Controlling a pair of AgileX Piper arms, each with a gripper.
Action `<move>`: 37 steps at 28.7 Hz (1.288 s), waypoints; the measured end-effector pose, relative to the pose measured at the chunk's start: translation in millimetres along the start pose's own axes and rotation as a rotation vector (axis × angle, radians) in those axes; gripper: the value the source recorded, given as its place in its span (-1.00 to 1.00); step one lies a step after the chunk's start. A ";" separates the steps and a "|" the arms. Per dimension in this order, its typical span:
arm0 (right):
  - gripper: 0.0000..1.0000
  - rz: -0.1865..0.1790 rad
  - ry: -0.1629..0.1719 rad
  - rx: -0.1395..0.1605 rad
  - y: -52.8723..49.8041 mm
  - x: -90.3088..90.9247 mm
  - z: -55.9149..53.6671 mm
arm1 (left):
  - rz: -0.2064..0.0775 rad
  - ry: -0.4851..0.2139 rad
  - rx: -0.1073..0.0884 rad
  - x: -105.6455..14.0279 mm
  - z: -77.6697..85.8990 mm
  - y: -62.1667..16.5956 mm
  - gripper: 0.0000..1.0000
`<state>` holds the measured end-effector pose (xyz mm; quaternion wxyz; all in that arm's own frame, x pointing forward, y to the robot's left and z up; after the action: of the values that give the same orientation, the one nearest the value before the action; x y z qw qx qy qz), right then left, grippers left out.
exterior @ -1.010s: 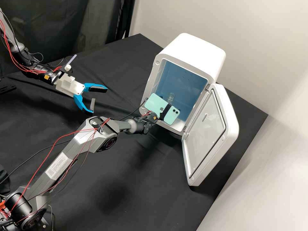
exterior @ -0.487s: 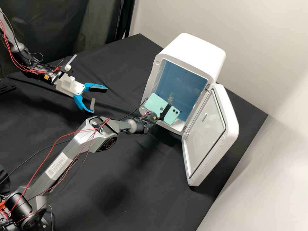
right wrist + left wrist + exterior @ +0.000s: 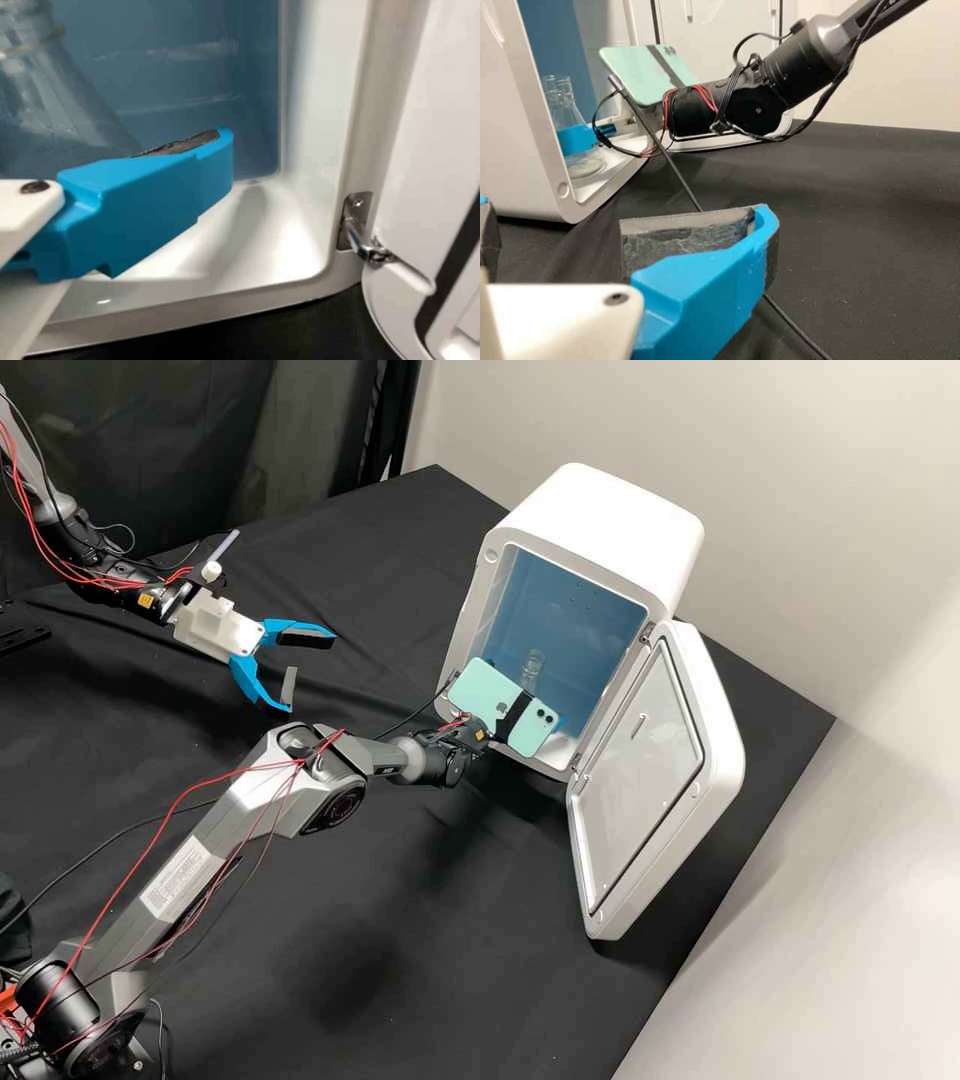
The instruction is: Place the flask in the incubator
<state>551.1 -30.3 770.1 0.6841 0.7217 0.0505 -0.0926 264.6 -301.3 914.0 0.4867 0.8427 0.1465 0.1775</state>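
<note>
The flask is stood upright on the incubator floor, with the door swung wide for access. The right gripper is placed at its base; grasping or released cannot be told. The left gripper is held spread and empty over the bench's left side, out of the way. The base, screened by the phone in the high view, is shown side-on in the left wrist view.

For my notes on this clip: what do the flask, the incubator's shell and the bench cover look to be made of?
Flask: clear glass or hard clear plastic, glossy; the blue wall shows through it.
Incubator shell: smooth white moulded plastic, judging by its rounded corners and soft sheen.
Bench cover: matte black, likely cloth; it has faint wrinkles and no glare.
</note>
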 end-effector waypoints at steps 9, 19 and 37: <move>1.00 0.027 0.051 0.009 7.3 -14.7 -5.9 | 0.000 0.000 0.000 0.0 0.0 0.0 1.00; 1.00 0.024 0.068 0.026 5.7 -42.5 -6.6 | 0.000 -0.002 0.000 0.1 0.6 -0.1 1.00; 1.00 0.112 0.152 0.071 11.6 -113.4 -1.8 | 0.070 -0.010 0.133 -8.0 12.9 -5.8 1.00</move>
<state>442.7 -23.0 804.6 0.6565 0.7521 0.0583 -0.0010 262.7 -311.7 901.7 0.4241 0.8785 0.1262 0.1801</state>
